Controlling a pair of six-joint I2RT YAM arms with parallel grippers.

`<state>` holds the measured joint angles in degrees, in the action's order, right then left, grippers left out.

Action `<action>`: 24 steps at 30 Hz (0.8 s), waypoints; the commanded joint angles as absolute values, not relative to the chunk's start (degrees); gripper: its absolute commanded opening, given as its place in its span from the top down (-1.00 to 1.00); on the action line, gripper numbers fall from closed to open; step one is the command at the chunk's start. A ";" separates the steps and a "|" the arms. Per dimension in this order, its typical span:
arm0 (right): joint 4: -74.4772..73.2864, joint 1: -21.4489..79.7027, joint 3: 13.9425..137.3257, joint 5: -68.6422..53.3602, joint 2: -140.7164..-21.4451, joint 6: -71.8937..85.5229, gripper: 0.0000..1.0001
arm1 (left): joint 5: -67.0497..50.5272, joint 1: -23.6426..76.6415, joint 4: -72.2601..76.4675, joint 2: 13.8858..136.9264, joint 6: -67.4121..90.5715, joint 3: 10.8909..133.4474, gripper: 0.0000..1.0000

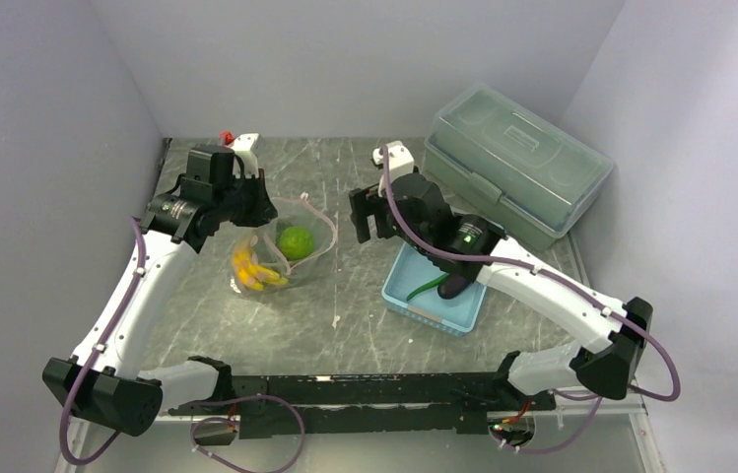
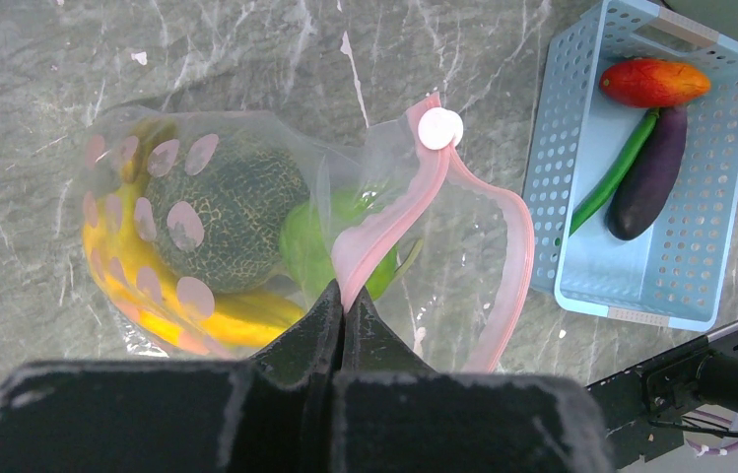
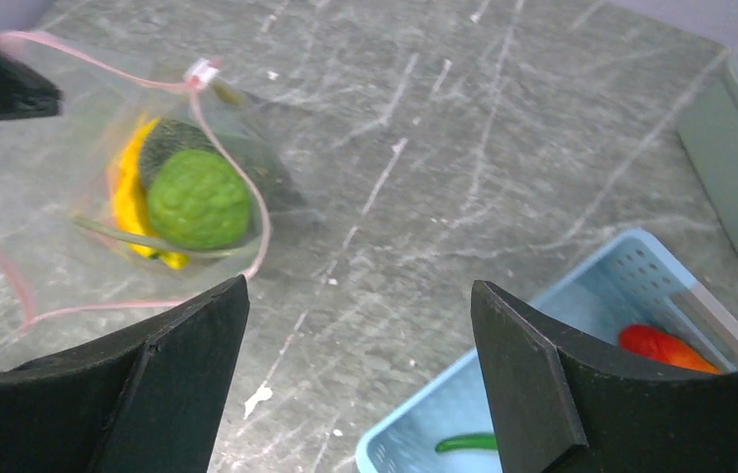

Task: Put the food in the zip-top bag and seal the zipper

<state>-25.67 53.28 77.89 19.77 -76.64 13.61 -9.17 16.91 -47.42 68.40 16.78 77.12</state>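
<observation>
Boxed in on three sides by plain, matte, pale grey-lilac surfaces: a back wall [image 1: 365,59], a left wall [image 1: 30,148] and a right wall [image 1: 700,128], meeting in straight corners. Floored by a table [image 1: 374,325] with a dark grey-green, stone-look top, veined and scratched in white, dotted with a few small white flecks, and lit softly and evenly with only faint shadows. Furnished in the far right corner with a translucent grey-green lidded box [image 1: 517,163], set at an angle near the right wall, lid on.
</observation>
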 commanded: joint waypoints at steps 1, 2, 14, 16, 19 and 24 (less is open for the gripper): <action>-28.84 51.74 75.09 24.48 -73.53 15.73 -0.72 | -9.18 16.70 -45.53 67.68 15.91 77.17 1.00; -29.28 51.30 74.49 24.78 -73.03 16.33 -0.72 | -9.27 16.70 -45.53 67.69 15.91 77.10 1.00; -38.43 43.77 68.74 32.60 -72.61 31.49 -0.73 | -9.23 16.70 -45.53 67.39 15.91 77.11 1.00; -38.78 43.10 67.10 33.14 -72.52 32.97 -0.77 | -9.22 16.70 -45.52 67.41 15.95 77.08 1.00; -39.17 42.59 64.14 35.55 -71.95 35.82 -0.96 | -9.20 16.69 -45.58 67.50 15.92 77.14 1.00; -37.71 41.10 59.34 34.97 -70.53 39.45 -1.00 | -9.31 16.70 -45.62 67.68 15.97 77.20 1.00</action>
